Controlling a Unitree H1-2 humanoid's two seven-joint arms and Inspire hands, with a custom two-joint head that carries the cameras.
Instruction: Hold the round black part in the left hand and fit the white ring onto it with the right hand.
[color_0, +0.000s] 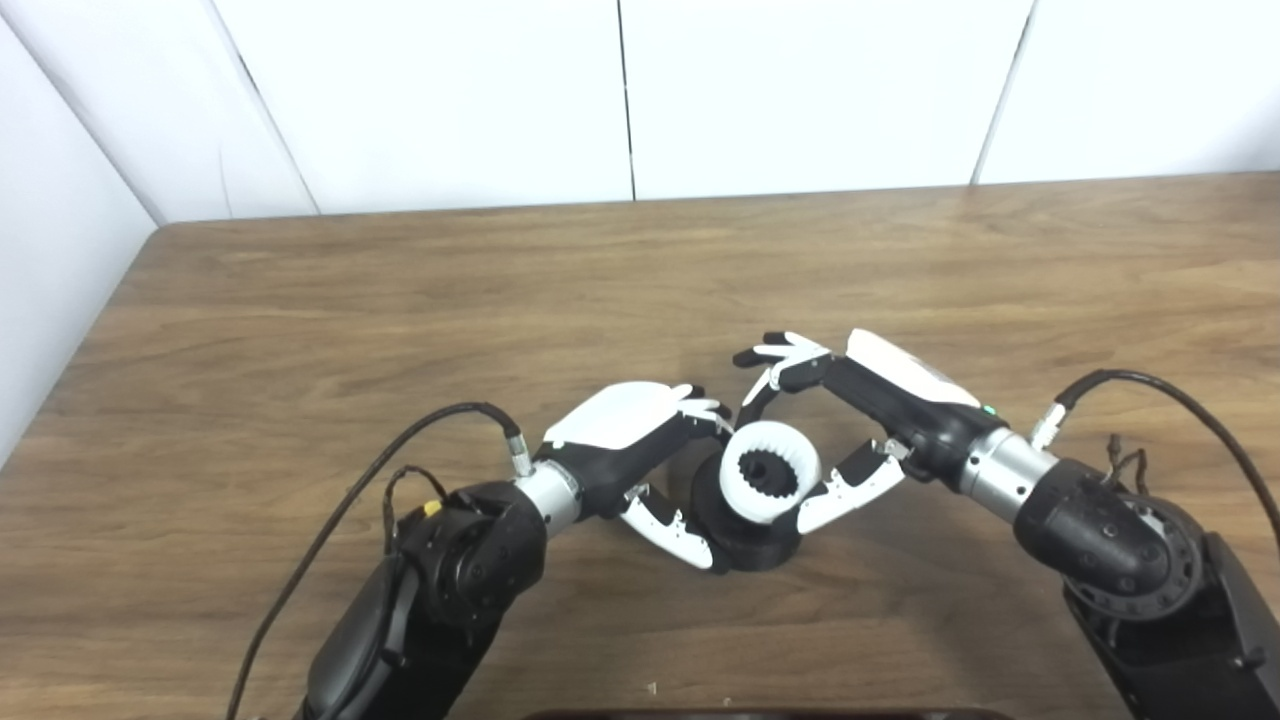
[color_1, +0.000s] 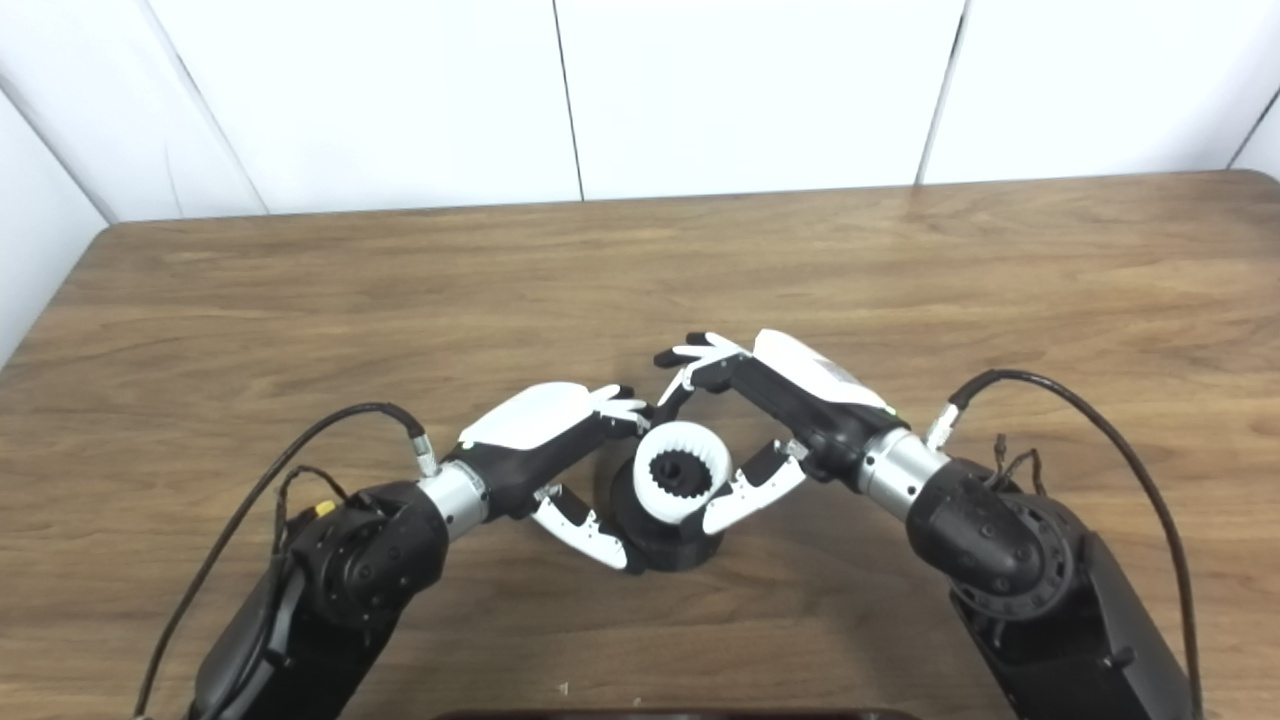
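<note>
I see left hand (color_0: 630, 440) gripping round black part (color_0: 745, 540) on desk (color_0: 640, 280); right hand (color_0: 860, 410) clasps white ring (color_0: 770, 472), bore tilted toward camera. Both views match.

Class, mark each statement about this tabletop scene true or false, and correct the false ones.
1. The white ring sits on top of the round black part. True.
2. The left hand is far from the black part. False: its fingers and thumb curl around the part's left side.
3. The right hand has its thumb against the ring's right side. True.
4. The ring lies flat on the bare wooden table. False: it rests on the black part.
5. The ring's inner wall is smooth. False: it is ribbed with teeth.
</note>
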